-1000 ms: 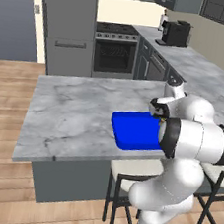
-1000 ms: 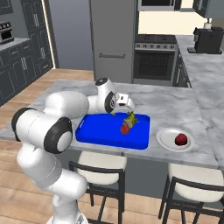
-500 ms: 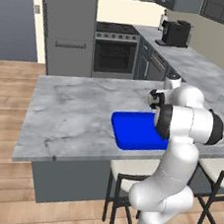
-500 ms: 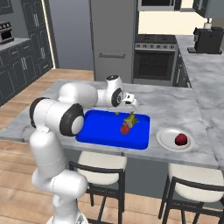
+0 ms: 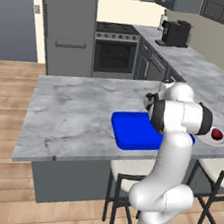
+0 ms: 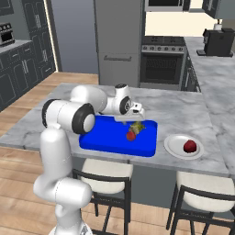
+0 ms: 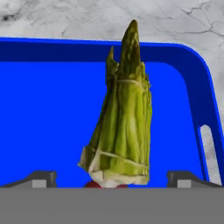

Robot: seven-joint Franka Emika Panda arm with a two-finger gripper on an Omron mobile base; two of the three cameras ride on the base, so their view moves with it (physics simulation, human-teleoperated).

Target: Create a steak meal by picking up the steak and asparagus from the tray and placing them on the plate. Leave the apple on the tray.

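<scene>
- One item, the steak (image 6: pixel 189 147), already rests on the plate (image 6: pixel 172 146), just right of the tray (image 6: pixel 101 142).
- I hold the gripper (image 6: pixel 134 116) low over the tray, lined up along the asparagus (image 7: pixel 123 127) for a grasp.
- Finger tips appear spread wide either side of the asparagus, not pinching it.
- Apple (image 6: pixel 131 136) lies beside the asparagus on the tray; it stays there.
</scene>
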